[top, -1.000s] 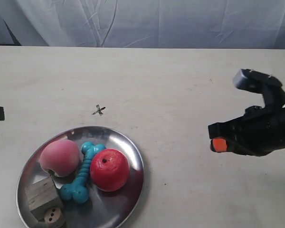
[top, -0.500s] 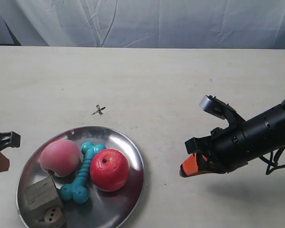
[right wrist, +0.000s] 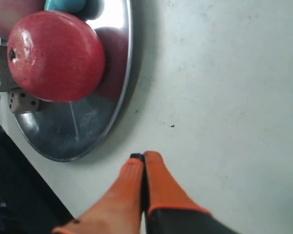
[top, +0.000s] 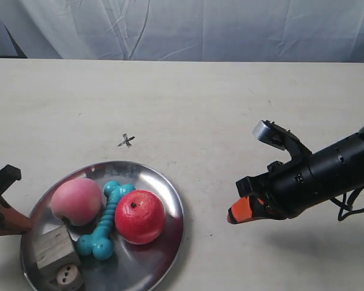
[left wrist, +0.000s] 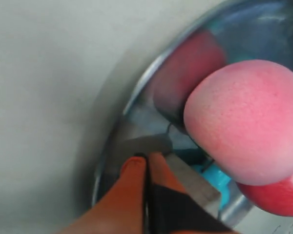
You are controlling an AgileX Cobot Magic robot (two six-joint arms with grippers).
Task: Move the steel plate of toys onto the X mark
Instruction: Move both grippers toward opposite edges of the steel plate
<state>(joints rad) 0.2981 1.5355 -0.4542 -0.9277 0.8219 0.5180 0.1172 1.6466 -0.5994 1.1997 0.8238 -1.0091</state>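
Note:
The steel plate (top: 164,182) lies at the front left of the table, with a red apple (top: 139,216), a pink peach (top: 76,201), a teal bone (top: 106,221), a pale wooden cube (top: 53,248) and a small die (top: 68,277) on it. The tiny X mark (top: 126,141) is drawn just beyond the plate. My left gripper (left wrist: 146,158) is shut, its tips over the plate's rim (left wrist: 136,97) beside the peach (left wrist: 244,122); nothing shows between them. My right gripper (right wrist: 144,158) is shut over bare table, a short way from the plate (right wrist: 73,126) on the apple (right wrist: 56,56) side.
The table is pale and plain, with a white cloth backdrop (top: 182,27) behind it. The table's front edge drops to a dark floor (right wrist: 19,195) close to the plate. The right arm (top: 315,176) reaches in from the exterior view's right.
The left gripper has come in from the exterior view's left edge to the plate's rim. The right arm dropped and swung toward the plate, then stayed nearly still.

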